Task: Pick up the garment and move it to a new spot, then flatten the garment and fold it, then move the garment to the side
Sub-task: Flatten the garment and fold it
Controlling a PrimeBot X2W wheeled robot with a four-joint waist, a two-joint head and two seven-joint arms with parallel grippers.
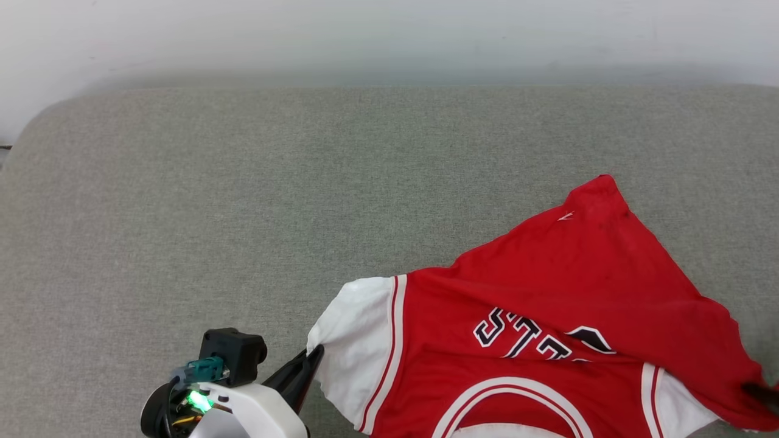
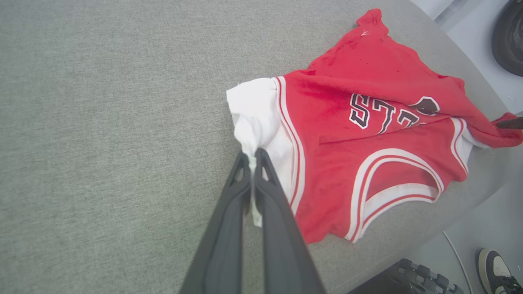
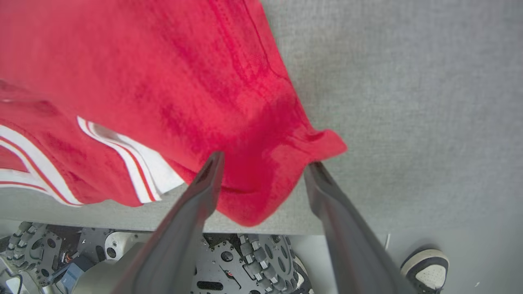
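The garment (image 1: pixel 548 292) is a red jersey with white sleeves, lying crumpled on the grey table at the front right, its lower part folded back over the chest lettering. My left gripper (image 1: pixel 315 353) is shut on the white sleeve's edge (image 2: pixel 253 134) at the garment's left end; in the left wrist view the gripper (image 2: pixel 252 157) has white cloth pinched between its fingers. My right gripper (image 3: pixel 263 165) is open, its two fingers spread either side of a red corner of the garment (image 3: pixel 261 179) near the table's front edge. A dark fingertip (image 1: pixel 761 391) shows at the far right.
The grey cloth-covered table (image 1: pixel 243 201) stretches wide to the left and back, with a pale wall behind. Below the front edge are the robot's wheeled base (image 3: pixel 245 261) and a person's shoe (image 3: pixel 425 267). The table's right edge (image 2: pixel 470 61) is rounded.
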